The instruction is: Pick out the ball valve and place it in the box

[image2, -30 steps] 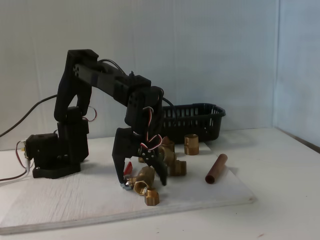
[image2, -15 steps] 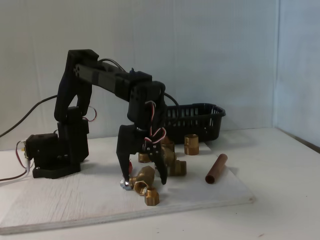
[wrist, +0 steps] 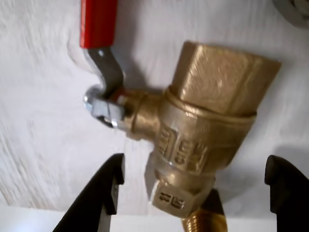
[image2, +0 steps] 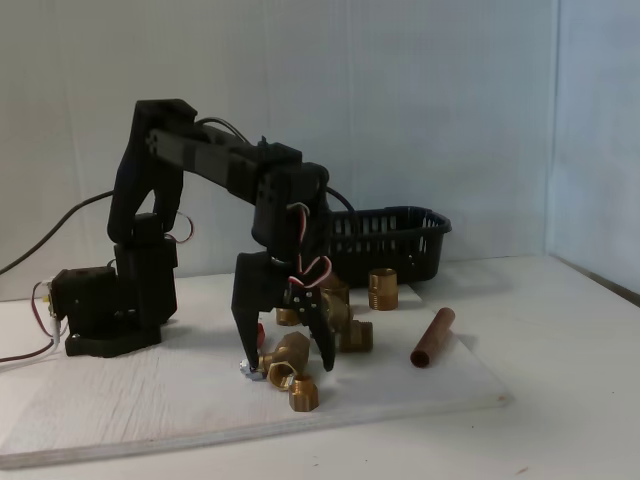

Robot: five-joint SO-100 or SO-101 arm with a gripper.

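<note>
Your black two-finger pincer (image2: 288, 362) points straight down in the lower middle of the fixed view, its fingers spread wide and planted on either side of the brass ball valve with the red lever handle (image2: 283, 357), which lies on the white board (image2: 150, 400) covering the worktop (image2: 570, 420). In the wrist view the same pincer (wrist: 193, 193) shows as two dark fingertips (wrist: 104, 191) at the lower left and lower right corners, with the ball valve (wrist: 203, 130) filling the middle of the frame between and above them; you can see a gap on both sides, so neither fingertip touches the brass. The valve's hexagonal end sits at the upper right, its red handle runs up to the top left edge, and a grey metal stem joins handle to body. A smaller plain brass fitting (image2: 303, 395) lies just in front of the valve, toward the camera, and its threaded end (wrist: 205, 223) peeks in at the bottom edge of the wrist view. More brass fittings (image2: 345, 322) cluster just right of the pincer, another brass threaded fitting (image2: 383, 288) stands behind them, and a copper-brown pipe piece (image2: 432, 337) lies to the right, well apart. The black slotted plastic basket (image2: 395, 240) sits at the back, right of centre, behind the arm.
</note>
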